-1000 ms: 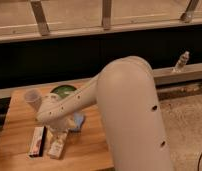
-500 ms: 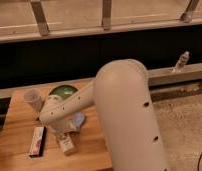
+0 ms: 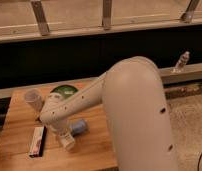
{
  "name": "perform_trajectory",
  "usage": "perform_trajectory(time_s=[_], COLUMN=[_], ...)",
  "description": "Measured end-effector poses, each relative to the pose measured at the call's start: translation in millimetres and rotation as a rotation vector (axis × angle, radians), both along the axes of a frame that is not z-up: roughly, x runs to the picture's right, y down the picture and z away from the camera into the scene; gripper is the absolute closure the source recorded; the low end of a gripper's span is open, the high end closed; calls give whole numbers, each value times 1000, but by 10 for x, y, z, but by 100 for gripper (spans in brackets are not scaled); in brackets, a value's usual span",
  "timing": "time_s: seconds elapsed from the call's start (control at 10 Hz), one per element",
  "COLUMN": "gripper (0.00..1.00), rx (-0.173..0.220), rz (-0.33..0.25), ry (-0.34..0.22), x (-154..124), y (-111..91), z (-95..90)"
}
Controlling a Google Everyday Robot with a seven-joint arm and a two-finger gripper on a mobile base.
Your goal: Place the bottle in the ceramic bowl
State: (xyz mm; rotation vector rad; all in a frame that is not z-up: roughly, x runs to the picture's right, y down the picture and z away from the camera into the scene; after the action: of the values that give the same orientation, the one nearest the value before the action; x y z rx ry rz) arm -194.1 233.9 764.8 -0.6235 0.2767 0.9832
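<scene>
Gripper (image 3: pixel 60 131) over table (image 3: pixel 14 125), bottle (image 3: pixel 67 142) at its tip.
Bowl (image 3: pixel 64 91) at 12 o'clock of it; label unreadable; cannot tell whether it grips.

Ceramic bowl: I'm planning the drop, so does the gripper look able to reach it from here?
Probably yes. The gripper is low by the bottle, and the ceramic bowl lies close behind it; the clear cup stands off to the side, not between.

We saw 1 clear plastic cup (image 3: pixel 33 98) and 1 flat red-and-white box (image 3: pixel 37 141) on the wooden table (image 3: pixel 14 125).
</scene>
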Motion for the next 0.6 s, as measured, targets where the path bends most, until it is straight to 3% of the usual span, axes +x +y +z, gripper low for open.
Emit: perform_trajectory(time_s=[0.4, 0.6], gripper=[100, 100], rx=[78, 114], rz=[21, 20], ry=[-15, -48], x=[151, 258], y=[-424, -808], z=[-132, -110])
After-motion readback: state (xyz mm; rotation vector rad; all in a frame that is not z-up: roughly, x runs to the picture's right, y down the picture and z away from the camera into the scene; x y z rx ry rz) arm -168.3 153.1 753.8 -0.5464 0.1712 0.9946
